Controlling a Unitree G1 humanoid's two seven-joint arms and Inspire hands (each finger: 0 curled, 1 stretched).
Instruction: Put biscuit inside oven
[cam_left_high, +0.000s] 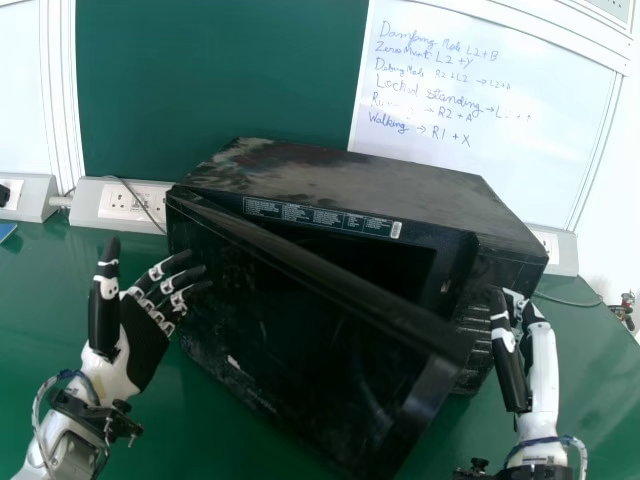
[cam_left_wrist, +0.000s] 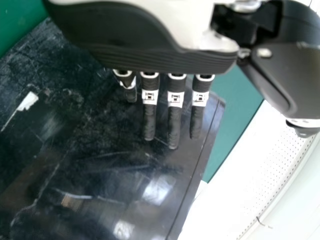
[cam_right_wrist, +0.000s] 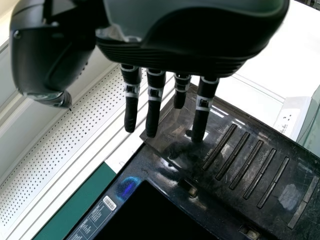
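The oven (cam_left_high: 350, 175) sits on the green surface (cam_left_high: 45, 290), filling the middle of the head view. Its door (cam_left_high: 285, 340) is hinged toward the left of the frame and stands partly open, with the dark cavity (cam_left_high: 385, 268) showing above the door's top edge. I cannot tell where the biscuit is.

The step looks to be closing the door. The right hand (cam_left_high: 509, 360), at the right of the frame beside the control panel (cam_left_high: 475, 335), has its fingers extended and apart from the thumb, holding nothing. To do this well, it should bring straight fingers in front of the door's free edge (cam_left_high: 432, 405), low right of centre, and press the outer face toward the oven. Pushing near that edge gives the best leverage; a slow arc away from the robot and rightward should follow the hinge without dragging the oven along.

The left hand (cam_left_high: 147, 345), at the left of the frame, is spread and empty in front of the door's outer face. Whether its fingertips touch the door is hard to judge here, perhaps they stop just short. It should keep out of the doorway as the door comes round, or it could block it or get knocked. The gap ought to close fully, so the door sits flush with the oven.
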